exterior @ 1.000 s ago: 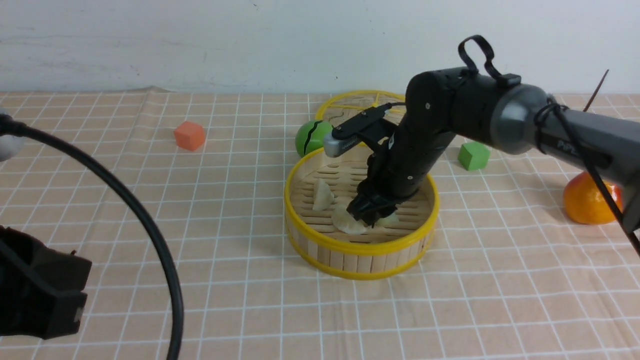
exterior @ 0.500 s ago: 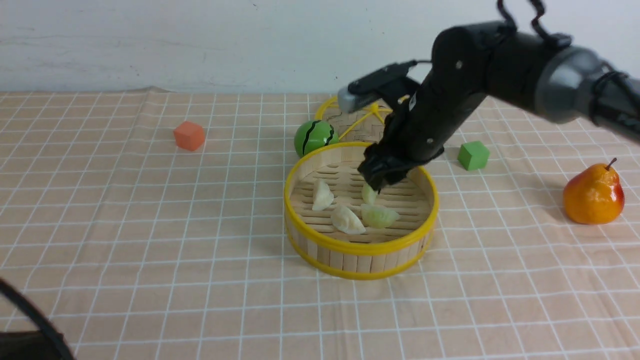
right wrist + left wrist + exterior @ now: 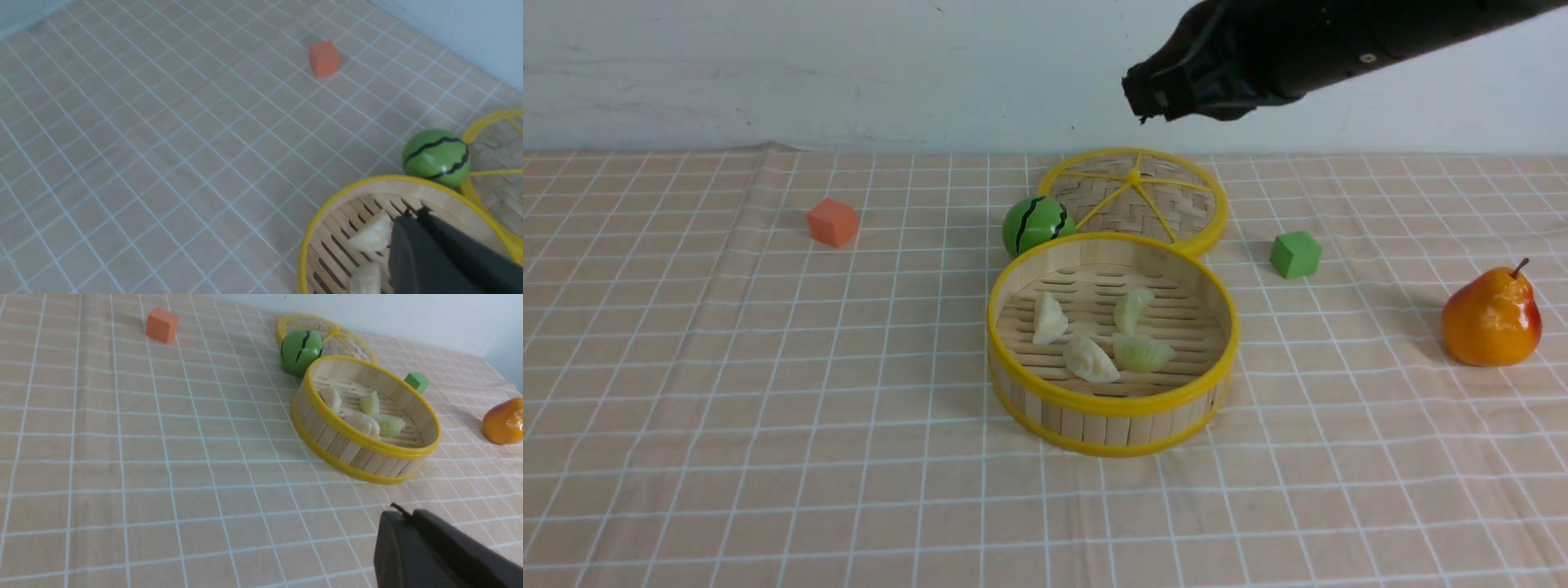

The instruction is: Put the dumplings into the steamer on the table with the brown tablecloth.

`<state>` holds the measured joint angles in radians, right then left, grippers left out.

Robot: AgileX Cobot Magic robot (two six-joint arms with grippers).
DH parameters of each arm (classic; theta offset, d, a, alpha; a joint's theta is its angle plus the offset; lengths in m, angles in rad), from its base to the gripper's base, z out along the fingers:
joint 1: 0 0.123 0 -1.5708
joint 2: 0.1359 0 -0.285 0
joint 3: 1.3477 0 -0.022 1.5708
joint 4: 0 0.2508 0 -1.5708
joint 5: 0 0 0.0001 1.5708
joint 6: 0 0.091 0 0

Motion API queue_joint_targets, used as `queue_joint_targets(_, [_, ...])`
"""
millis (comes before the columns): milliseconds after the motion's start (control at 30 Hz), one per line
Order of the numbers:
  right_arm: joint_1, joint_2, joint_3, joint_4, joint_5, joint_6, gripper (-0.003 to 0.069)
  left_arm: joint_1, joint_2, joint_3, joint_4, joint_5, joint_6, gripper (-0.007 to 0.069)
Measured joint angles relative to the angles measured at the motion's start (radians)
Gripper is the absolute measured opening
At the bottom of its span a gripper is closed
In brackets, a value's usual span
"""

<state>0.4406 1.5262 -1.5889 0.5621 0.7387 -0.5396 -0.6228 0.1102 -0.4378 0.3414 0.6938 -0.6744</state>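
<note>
A: Where were the dumplings (image 3: 1090,359)?
B: All four lay in the steamer (image 3: 1094,425), mid-bench (image 3: 768,367), loose on the slats. I judged the task done.
A: Right end effector (image 3: 1150,96)?
B: It hung high above the steamer's far side, well apart. Nothing showed in it. It was pressed together. It was probably up there to stay clear of the wall.
A: Left?
B: The left end effector (image 3: 402,543) showed only in its wrist view, at the lower right. One dark finger was visible, so I couldn't tell its state.
A: Materials?
B: The dumplings were small crescents, two waxy pale green and two cream. The steamer had wooden strips and yellow rims. A flat woven lid (image 3: 1168,204) sat just behind it. The cloth (image 3: 1339,490) was wrinkled, with a white grid.
</note>
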Motion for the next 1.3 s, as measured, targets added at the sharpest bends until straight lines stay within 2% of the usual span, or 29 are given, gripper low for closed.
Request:
queue_joint_targets(67, [0.000,-0.046,0.068,0.046,-0.056,-0.044,-0.0019,0.000,0.000,0.009,0.005,-0.016,-0.001,0.0017])
queue_joint_targets(167, [0.000,-0.147,0.211,0.148,-0.168,-0.167,-0.0019,0.000,0.000,0.013,0.006,-0.021,-0.001,0.0020])
queue_joint_targets(200, [0.000,-0.217,0.299,0.203,-0.225,-0.246,-0.0018,0.000,-0.001,0.013,0.007,-0.021,-0.001,0.0020])
queue_joint_targets(300, [0.000,-0.297,0.385,0.274,-0.262,-0.343,-0.0018,0.000,-0.001,0.013,0.007,-0.017,-0.001,0.0020])
queue_joint_targets(367, [0.000,-0.401,0.477,0.365,-0.281,-0.455,-0.0017,0.000,-0.001,0.013,0.007,-0.005,-0.001,0.0020])
queue_joint_targets(500, [0.000,-0.541,0.573,0.472,-0.288,-0.539,-0.0014,0.000,-0.001,0.013,0.007,0.008,-0.002,0.0022])
queue_joint_targets(767, [0.000,-0.666,0.632,0.525,-0.295,-0.555,-0.0010,0.000,-0.001,0.013,0.007,0.010,-0.003,0.0036])
queue_joint_targets(1300, [0.000,-0.663,0.635,0.532,-0.256,-0.561,0.0003,0.000,-0.001,0.013,0.007,0.013,-0.004,0.0047])
